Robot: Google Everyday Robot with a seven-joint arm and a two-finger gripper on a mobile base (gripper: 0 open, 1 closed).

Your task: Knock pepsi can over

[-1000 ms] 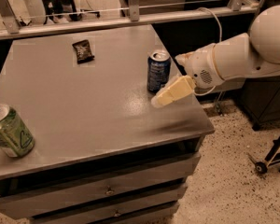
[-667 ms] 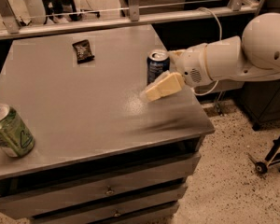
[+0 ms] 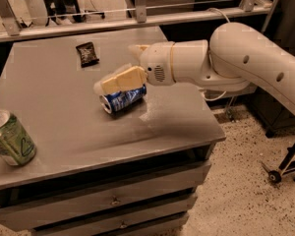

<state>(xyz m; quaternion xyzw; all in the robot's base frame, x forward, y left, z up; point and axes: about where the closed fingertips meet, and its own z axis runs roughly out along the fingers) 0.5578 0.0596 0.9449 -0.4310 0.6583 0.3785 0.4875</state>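
Observation:
The pepsi can (image 3: pixel 123 99), blue with white lettering, lies tipped on its side near the middle of the grey table (image 3: pixel 64 127), its silver top facing left. My gripper (image 3: pixel 119 78), with cream-coloured fingers, sits right above and against the can, reaching in from the right on the white arm (image 3: pixel 226 58).
A green can (image 3: pixel 11 138) stands upright at the table's front left edge. A small dark snack packet (image 3: pixel 87 53) lies at the back. Drawers sit under the tabletop. A metal rail runs behind the table. Speckled floor lies to the right.
The arm swept left across the table. The pepsi can, upright near the right edge before, now lies on its side nearer the middle.

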